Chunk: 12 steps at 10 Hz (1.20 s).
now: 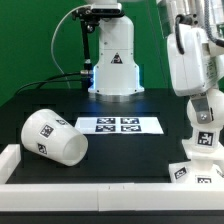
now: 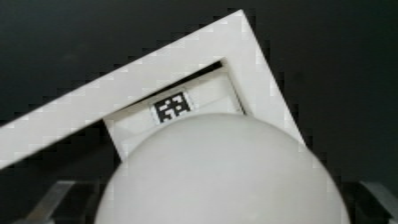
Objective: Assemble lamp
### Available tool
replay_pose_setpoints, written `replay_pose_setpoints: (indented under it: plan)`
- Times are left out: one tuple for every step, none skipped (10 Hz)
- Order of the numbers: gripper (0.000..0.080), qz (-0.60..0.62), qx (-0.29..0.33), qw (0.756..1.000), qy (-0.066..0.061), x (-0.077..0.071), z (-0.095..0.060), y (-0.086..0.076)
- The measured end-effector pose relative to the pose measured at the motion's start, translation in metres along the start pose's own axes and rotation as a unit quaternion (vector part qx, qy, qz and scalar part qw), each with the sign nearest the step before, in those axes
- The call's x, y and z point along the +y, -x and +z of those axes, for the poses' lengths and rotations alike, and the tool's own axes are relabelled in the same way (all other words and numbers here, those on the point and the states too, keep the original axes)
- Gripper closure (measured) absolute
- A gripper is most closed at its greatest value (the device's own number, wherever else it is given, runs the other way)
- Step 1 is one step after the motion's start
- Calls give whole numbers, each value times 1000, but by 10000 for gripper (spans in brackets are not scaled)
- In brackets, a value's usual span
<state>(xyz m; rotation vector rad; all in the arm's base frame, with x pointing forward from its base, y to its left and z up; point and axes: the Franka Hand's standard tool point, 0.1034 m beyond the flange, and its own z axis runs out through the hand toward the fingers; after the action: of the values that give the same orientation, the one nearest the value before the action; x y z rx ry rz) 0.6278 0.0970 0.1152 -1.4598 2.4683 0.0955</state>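
My gripper (image 1: 204, 122) stands at the exterior view's right, shut on the white rounded bulb (image 2: 217, 172), which fills the space between the jaws in the wrist view. The bulb (image 1: 204, 140) sits on the small white lamp base (image 1: 192, 166). The base's tagged face (image 2: 175, 108) shows beyond the bulb in the wrist view. The large tapered shade (image 1: 55, 137) lies on its side on the black table at the exterior view's left, far from the gripper.
The marker board (image 1: 119, 124) lies flat at the table's middle. A white border wall (image 1: 90, 190) runs along the front edge and its corner (image 2: 214, 50) surrounds the base. The robot's pedestal (image 1: 114, 65) stands at the back.
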Motion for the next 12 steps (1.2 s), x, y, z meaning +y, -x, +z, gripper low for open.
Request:
replay_pose_setpoints:
  plan:
    - [223,28,0,1000,-3,-1,-1,1]
    - [223,31,-1,1000,-4,-2,-1,1]
    - [223,25,0,1000,-2,-1,0,1]
    - [122,25,0,1000,-2,-1,0,1]
    - [122,23,0,1000,-2,0,0,1]
    - [103,16,0,1000,1,1,-1,2]
    - [103,3,-4,1000,7,4,-8,7]
    - [101,-16,-12,1000,11,4,-21,14]
    - [101,-32,-23,999,9,-1,-41,20]
    - [101,-38,-32,999,-1,-10,-58,21]
    - [101,-38,-29,999,-3,-9,-55,19]
    - [101,-39,-27,999,1,-7,-50,18]
